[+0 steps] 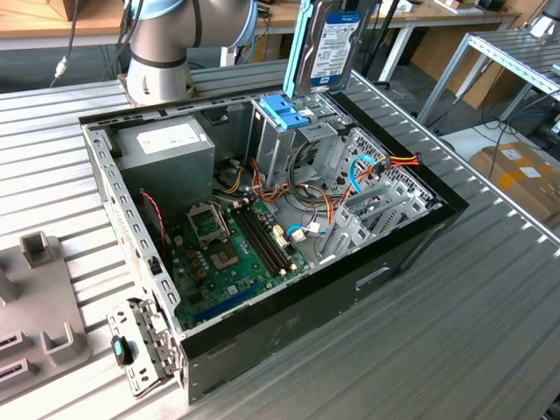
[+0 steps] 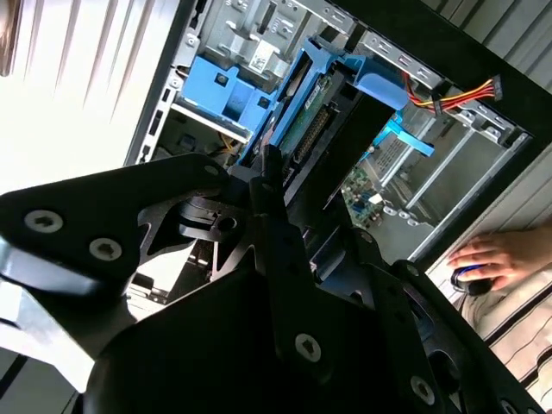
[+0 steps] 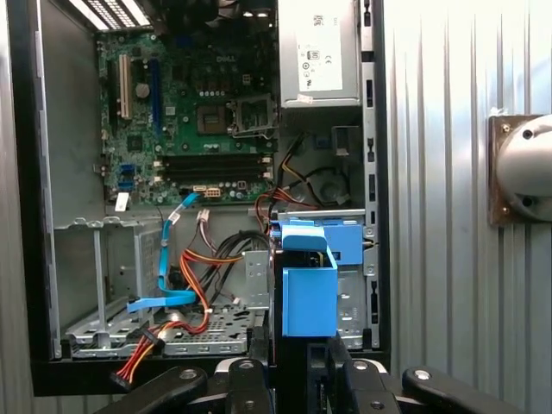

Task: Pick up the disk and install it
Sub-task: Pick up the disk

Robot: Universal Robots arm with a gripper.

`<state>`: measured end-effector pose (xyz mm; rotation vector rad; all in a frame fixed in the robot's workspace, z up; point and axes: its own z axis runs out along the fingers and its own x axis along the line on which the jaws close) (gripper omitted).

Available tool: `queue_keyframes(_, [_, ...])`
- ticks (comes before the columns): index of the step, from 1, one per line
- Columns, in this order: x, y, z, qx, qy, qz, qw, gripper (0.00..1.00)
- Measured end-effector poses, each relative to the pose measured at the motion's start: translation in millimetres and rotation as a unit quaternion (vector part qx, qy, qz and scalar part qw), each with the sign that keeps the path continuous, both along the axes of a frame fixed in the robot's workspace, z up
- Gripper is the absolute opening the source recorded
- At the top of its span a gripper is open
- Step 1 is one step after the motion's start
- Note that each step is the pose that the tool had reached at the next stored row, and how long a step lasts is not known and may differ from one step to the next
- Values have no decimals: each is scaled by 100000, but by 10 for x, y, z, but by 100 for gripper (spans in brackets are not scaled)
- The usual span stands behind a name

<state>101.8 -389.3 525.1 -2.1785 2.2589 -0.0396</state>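
The disk (image 1: 337,44) hangs upright above the open computer case (image 1: 376,280), its white label facing the exterior camera and a blue rail along its side. It is directly over the metal drive cage (image 1: 302,144) with the blue bracket (image 1: 284,112) on top. In both wrist views I look down along the disk (image 3: 308,297) (image 2: 304,129) edge-on. My gripper (image 3: 297,373) (image 2: 289,185) is shut on the disk's upper end, a black finger on each face. The disk's lower end is still above the cage.
Inside the case are the grey power-supply box (image 1: 166,144), the motherboard (image 1: 227,245) and loose cables (image 1: 385,166). The arm's base (image 1: 157,52) stands behind the case. Grey fixtures (image 1: 35,289) lie at the exterior view's left. A person's hand (image 2: 492,257) rests on a mouse beyond the case.
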Motion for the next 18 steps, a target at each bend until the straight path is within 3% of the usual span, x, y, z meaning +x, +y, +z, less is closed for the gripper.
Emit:
queue_keyframes(5, [6, -118, -16, -675, -1, -3, 99998, 35])
queue_keyframes(9, [10, -184, -26, -1104, 1, 2, 99994, 35])
queue_keyframes(18, [17, -388, -60, -2621, 0, -1, 99966, 35])
